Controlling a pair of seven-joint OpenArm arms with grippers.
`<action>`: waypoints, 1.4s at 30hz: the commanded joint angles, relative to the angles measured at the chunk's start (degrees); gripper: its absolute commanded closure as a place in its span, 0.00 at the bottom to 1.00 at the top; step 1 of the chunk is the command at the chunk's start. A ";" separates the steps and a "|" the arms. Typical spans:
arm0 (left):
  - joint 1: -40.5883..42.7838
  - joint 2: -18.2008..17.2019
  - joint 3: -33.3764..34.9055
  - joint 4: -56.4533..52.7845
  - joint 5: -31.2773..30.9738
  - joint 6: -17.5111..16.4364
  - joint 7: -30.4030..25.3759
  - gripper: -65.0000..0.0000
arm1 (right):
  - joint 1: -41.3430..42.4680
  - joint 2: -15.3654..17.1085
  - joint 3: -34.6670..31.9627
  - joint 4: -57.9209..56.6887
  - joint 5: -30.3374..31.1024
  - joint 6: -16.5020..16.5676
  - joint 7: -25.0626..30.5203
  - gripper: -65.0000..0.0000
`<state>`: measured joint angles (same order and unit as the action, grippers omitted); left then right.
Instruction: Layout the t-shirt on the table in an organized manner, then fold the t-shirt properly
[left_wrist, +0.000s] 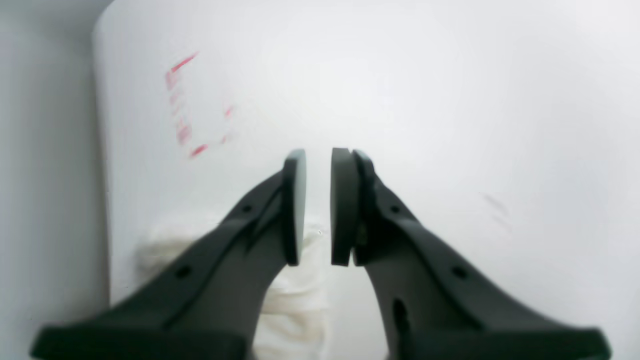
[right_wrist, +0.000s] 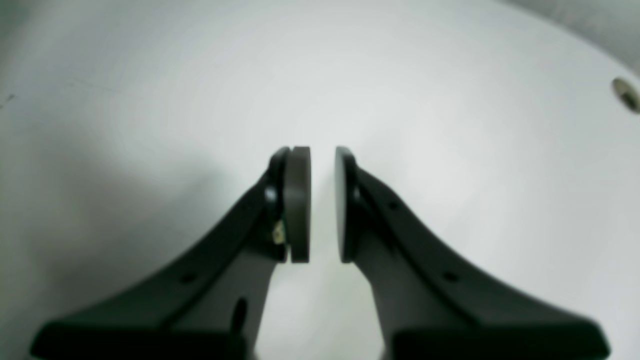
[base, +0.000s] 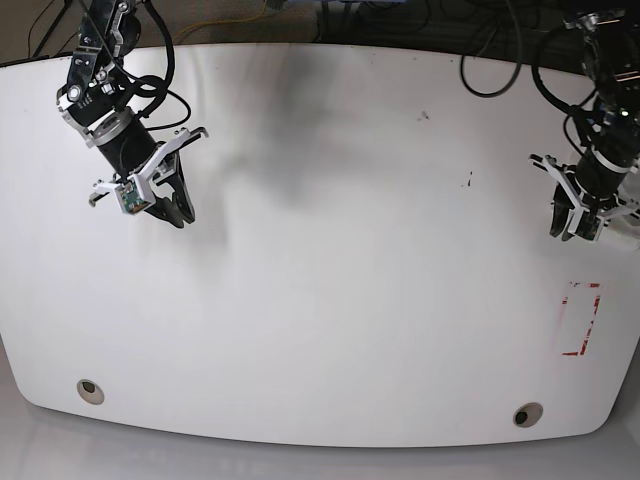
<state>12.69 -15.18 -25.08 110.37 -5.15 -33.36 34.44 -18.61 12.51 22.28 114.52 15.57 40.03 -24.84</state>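
Note:
A bit of something white shows at the table's right edge in the base view. In the left wrist view a white crumpled cloth-like lump (left_wrist: 295, 300) lies under the fingers near the table's edge; I cannot tell whether it is the t-shirt. My left gripper (left_wrist: 318, 155) hangs over the table's right side (base: 575, 232), jaws a narrow gap apart with nothing between them. My right gripper (right_wrist: 322, 150) hovers over the far left of the table (base: 170, 215), also with a narrow gap and empty.
A red dashed rectangle mark (base: 580, 320) lies near the right edge and shows in the left wrist view (left_wrist: 182, 105). Two grommet holes (base: 90, 390) (base: 527, 414) sit along the front edge; one shows in the right wrist view (right_wrist: 625, 94). Cables run behind the table.

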 joint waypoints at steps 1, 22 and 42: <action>1.86 4.06 1.21 0.71 2.91 -0.97 -9.16 0.88 | -1.92 -0.86 1.67 0.25 -1.99 -0.03 5.72 0.87; 30.78 16.98 7.37 2.12 6.07 -0.97 -32.72 0.89 | -27.59 -2.80 9.94 -0.28 8.30 -0.03 18.99 0.88; 58.04 16.89 7.10 1.85 5.98 -0.97 -32.55 0.89 | -54.93 -2.89 4.84 -0.81 13.92 -0.03 21.02 0.88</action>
<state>67.66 1.72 -17.74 112.57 1.48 -34.09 2.87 -70.24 9.54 28.08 113.40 28.80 38.98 -4.67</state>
